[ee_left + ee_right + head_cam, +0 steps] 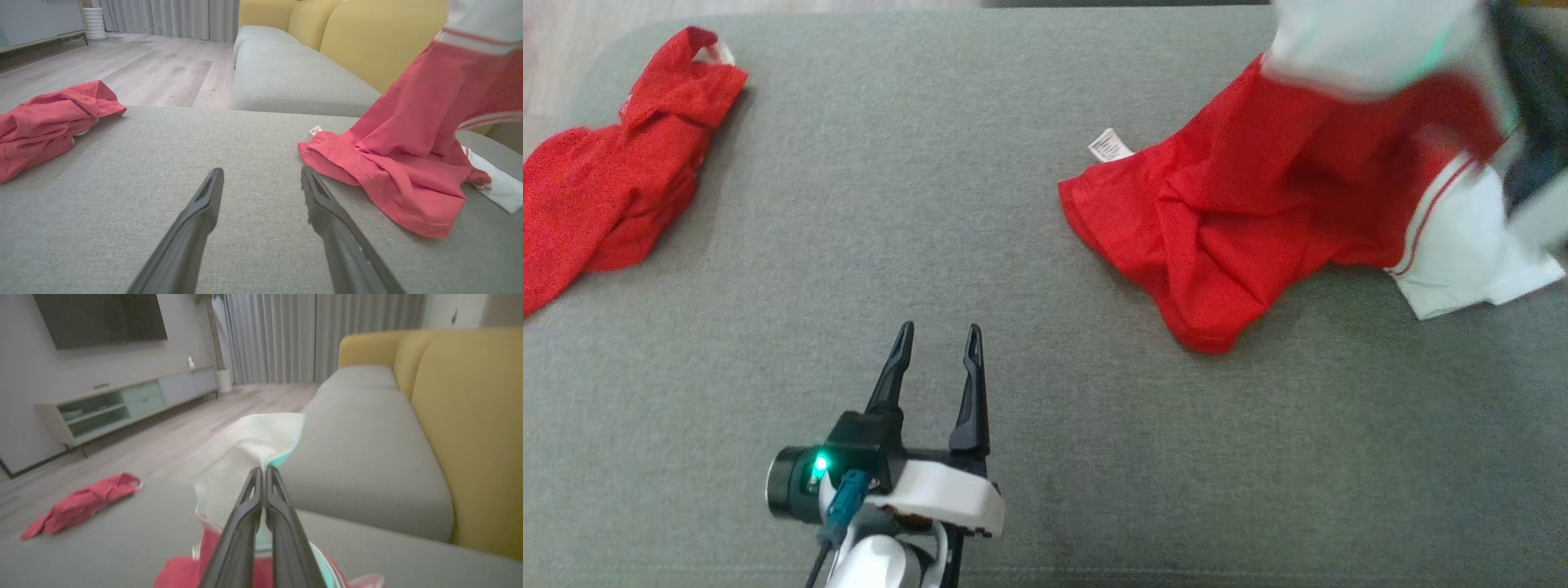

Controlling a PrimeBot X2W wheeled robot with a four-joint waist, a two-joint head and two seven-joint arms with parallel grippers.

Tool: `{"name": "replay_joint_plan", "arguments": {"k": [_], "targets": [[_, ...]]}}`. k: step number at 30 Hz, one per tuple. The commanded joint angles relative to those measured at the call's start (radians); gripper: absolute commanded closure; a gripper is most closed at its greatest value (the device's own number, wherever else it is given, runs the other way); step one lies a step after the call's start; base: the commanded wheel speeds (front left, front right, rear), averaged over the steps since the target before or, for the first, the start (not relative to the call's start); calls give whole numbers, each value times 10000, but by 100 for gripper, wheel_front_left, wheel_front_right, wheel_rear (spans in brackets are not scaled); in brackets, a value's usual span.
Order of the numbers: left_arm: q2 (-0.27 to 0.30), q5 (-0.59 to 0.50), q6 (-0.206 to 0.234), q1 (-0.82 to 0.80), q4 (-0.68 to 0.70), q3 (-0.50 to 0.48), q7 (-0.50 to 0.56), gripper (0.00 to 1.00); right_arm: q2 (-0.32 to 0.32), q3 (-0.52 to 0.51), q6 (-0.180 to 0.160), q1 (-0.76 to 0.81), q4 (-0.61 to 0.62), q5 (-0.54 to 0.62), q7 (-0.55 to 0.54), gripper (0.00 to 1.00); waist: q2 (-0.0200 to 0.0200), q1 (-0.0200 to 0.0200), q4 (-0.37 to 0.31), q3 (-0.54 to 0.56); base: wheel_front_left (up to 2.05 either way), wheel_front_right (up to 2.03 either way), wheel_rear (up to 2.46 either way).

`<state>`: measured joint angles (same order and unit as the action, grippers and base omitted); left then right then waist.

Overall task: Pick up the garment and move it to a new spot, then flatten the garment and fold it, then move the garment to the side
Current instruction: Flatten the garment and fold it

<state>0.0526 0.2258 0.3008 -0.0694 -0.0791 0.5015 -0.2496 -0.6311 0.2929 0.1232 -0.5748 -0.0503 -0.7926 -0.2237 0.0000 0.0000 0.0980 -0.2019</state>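
Note:
A red garment with white sleeves sits at the right of the grey cushion. Its upper part is lifted and its hem and a white care label still rest on the fabric. In the right wrist view my right gripper is shut on a white part of the garment. The right arm is a blur at the head view's top right. My left gripper hovers open and empty over the cushion's near middle. Its fingers point just left of the garment's hem.
A second crumpled red garment lies at the cushion's far left edge, also seen as a red heap. Behind are a grey sofa seat with yellow backs, wooden floor and a low TV cabinet.

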Motion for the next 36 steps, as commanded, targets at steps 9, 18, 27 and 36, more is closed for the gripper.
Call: {"name": "replay_joint_plan", "arguments": {"k": [9, 18, 27, 36], "targets": [[-24, -114, -56, 8, 407, -634, -122, 0, -2751, -47, 75, 3246, 1661, -1523, -2552, 100, 0, 0, -602, 201, 0, 0, 0], [-24, -110, -100, -34, 397, -623, -122, 0, -3940, -165, 75, 4937, 886, -1506, -4403, 100, 0, 0, -797, 115, 0, 0, 0], [-24, -70, -127, -176, 309, -510, -122, 0, -3301, 256, 75, 4681, -57, -102, -5376, 51, 0, 0, -719, 130, 0, 0, 0], [-24, 10, -31, 30, 324, -585, -122, 0, -2511, -548, 75, 4385, 155, 1194, -4331, 0, 0, 0, -645, 471, 0, 0, 0]]}}
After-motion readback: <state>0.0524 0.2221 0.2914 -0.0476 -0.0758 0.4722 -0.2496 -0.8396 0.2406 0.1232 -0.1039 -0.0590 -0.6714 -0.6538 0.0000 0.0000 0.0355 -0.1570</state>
